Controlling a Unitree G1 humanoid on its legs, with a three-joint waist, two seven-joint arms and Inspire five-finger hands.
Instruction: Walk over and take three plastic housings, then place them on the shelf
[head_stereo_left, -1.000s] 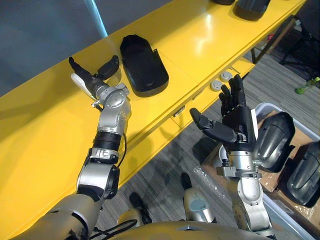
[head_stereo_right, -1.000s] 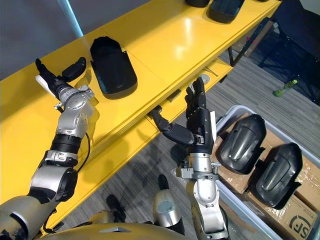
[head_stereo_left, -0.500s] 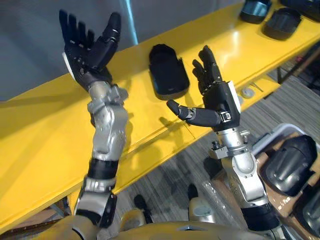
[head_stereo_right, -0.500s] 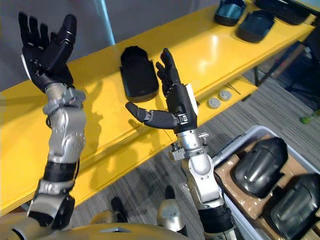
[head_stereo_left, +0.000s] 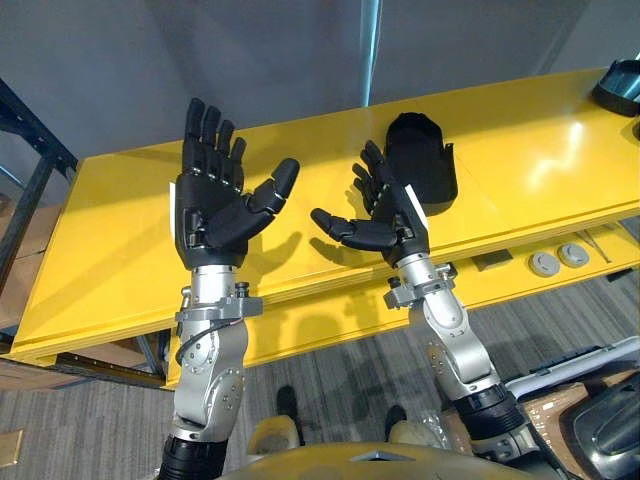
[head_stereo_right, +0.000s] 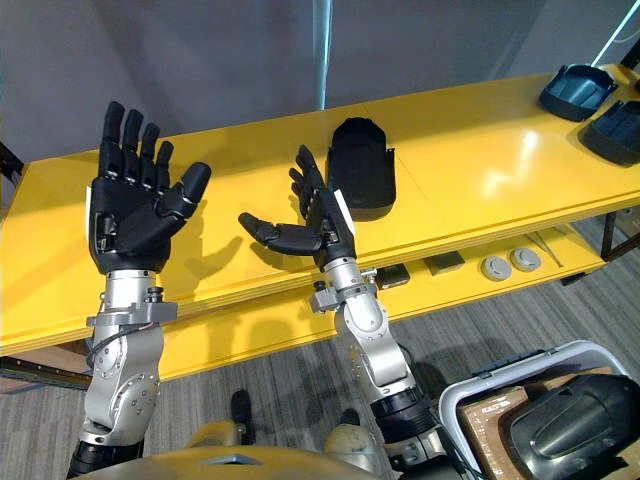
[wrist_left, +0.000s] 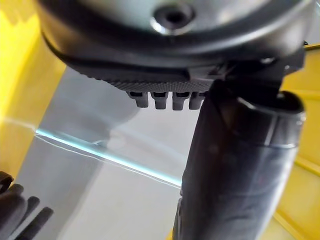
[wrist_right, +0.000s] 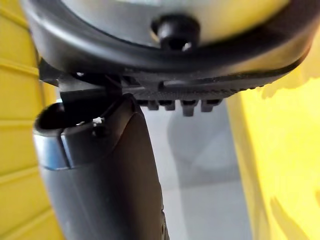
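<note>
A black plastic housing (head_stereo_left: 423, 175) lies on the yellow shelf (head_stereo_left: 120, 230), hollow side up. My left hand (head_stereo_left: 215, 205) is raised in front of the shelf, palm toward me, fingers straight and spread, holding nothing. My right hand (head_stereo_left: 382, 212) hangs just beside it, open too, thumb pointing left, a short way in front of the housing. Two more dark housings (head_stereo_right: 588, 88) sit at the shelf's far right end. Another housing (head_stereo_right: 575, 425) rests in a bin (head_stereo_right: 470, 385) on the floor at lower right.
The shelf's lower ledge carries two grey round discs (head_stereo_left: 558, 260) and small dark blocks (head_stereo_right: 420, 268). A dark metal rack (head_stereo_left: 28, 180) stands at the shelf's left end. Grey carpet (head_stereo_left: 330, 370) lies below, and a grey wall rises behind the shelf.
The whole picture has shifted, so the camera moved. Both hands have drawn closer together in front of the shelf, the left one higher than before; both stay open and empty.
</note>
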